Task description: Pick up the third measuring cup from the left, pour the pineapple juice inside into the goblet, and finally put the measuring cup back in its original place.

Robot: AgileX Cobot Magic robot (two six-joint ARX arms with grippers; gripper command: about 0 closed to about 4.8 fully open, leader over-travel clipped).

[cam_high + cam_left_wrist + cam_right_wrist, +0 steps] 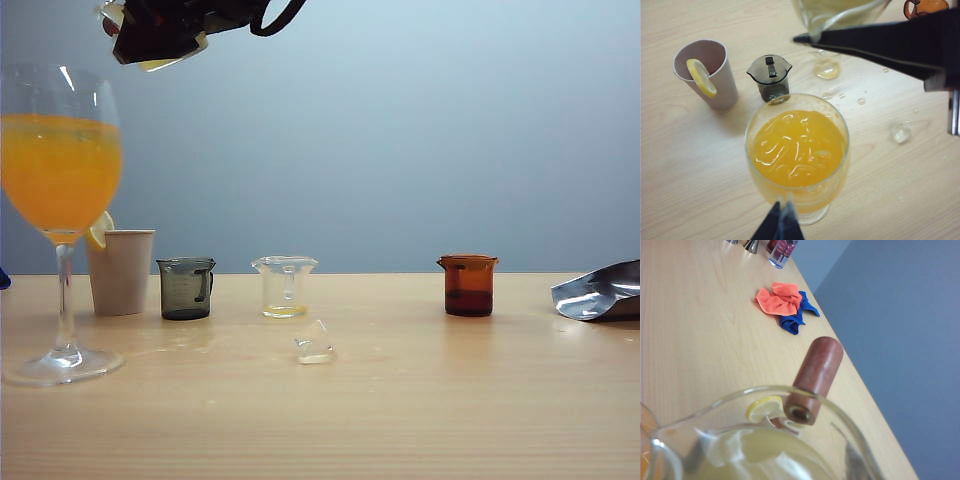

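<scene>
The cup (pixel 765 440), juice inside, is held tilted above the goblet (pixel 60 160) by the right hand (pixel 160 40). The left hand (pixel 780 225), beside the goblet, appears closed and empty. Stiff, slippery glass is judged; the wall below the rim is best gripped.

Clear measuring cup (pixel 765 440) tilted above orange-filled goblet (pixel 60 200)

A pale wooden table (pixel 420 420) stands before a plain blue-grey wall (pixel 400 130) under soft, even light
</scene>
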